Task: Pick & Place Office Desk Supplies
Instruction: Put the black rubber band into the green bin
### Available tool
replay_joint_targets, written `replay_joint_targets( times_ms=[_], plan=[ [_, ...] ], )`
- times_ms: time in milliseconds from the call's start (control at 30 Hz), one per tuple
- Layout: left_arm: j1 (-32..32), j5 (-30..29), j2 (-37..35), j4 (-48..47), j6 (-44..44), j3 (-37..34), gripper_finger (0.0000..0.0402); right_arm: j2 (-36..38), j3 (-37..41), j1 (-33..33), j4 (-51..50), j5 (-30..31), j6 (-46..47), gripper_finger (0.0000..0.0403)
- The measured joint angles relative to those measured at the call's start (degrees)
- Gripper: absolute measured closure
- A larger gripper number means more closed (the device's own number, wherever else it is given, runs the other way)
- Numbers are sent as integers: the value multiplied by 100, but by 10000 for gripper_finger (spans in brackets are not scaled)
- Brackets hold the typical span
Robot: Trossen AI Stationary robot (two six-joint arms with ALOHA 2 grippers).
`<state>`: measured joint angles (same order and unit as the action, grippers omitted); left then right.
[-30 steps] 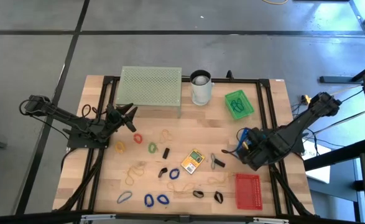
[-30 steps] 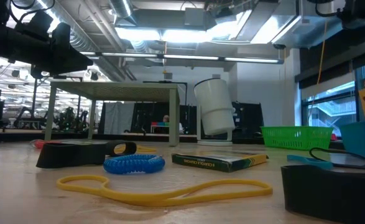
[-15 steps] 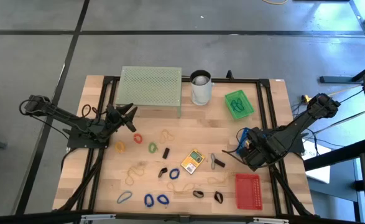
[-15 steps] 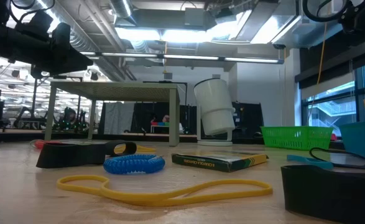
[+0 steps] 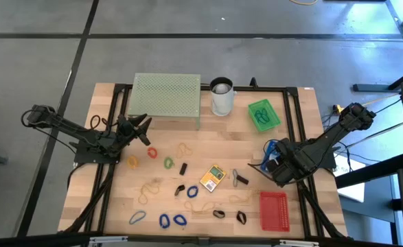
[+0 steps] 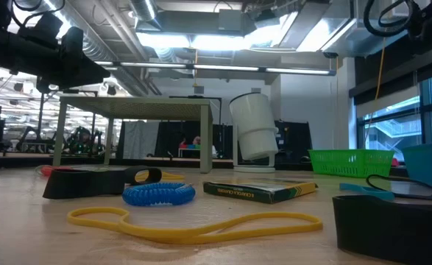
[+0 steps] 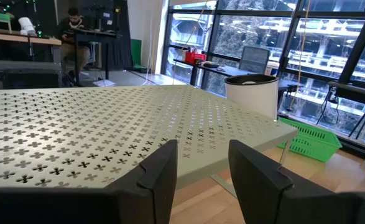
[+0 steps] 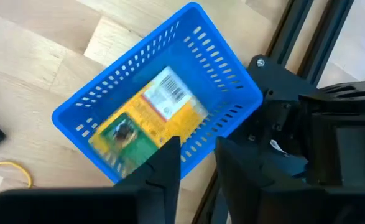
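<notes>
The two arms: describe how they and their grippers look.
Both arms are dark, jointed and slim, with black cables looping near their wrists. The left gripper and right gripper each end in two flat, matte black fingers with squared tips; no markings show.

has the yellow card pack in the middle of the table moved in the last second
No. In the high view the card pack lies in the same spot, midway between the black clip and the clip on its other side, as it did a second ago.
</notes>
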<state>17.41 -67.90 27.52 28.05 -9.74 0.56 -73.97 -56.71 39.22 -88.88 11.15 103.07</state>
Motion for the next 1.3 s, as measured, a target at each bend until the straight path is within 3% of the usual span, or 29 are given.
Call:
replay_joint_targets(
  times_ms=[167, 367, 500, 667, 800, 1067, 1300],
  plan=[
    [0, 2, -2, 0, 0, 0, 263, 0, 0, 0, 144, 231, -2, 279],
    [0, 0, 0, 0, 0, 0, 263, 0, 0, 0, 1106, 893, -181, 281],
    [1, 2, 0, 0, 0, 0, 263, 0, 0, 0, 2216, 1778, -1062, 287],
    [0, 2, 0, 0, 0, 0, 263, -60, 0, -6, 3787, 2583, -2941, 290],
    [0, 2, 0, 0, 0, 0, 263, -436, 0, -129, 4784, 2067, -4152, 291],
    [1, 1, -1, 0, 0, 0, 263, -1636, 0, -505, 5375, 397, -4522, 262],
    [0, 0, 0, 0, 0, 0, 263, -2151, 2, -584, 5349, 282, -4719, 217]
  ],
)
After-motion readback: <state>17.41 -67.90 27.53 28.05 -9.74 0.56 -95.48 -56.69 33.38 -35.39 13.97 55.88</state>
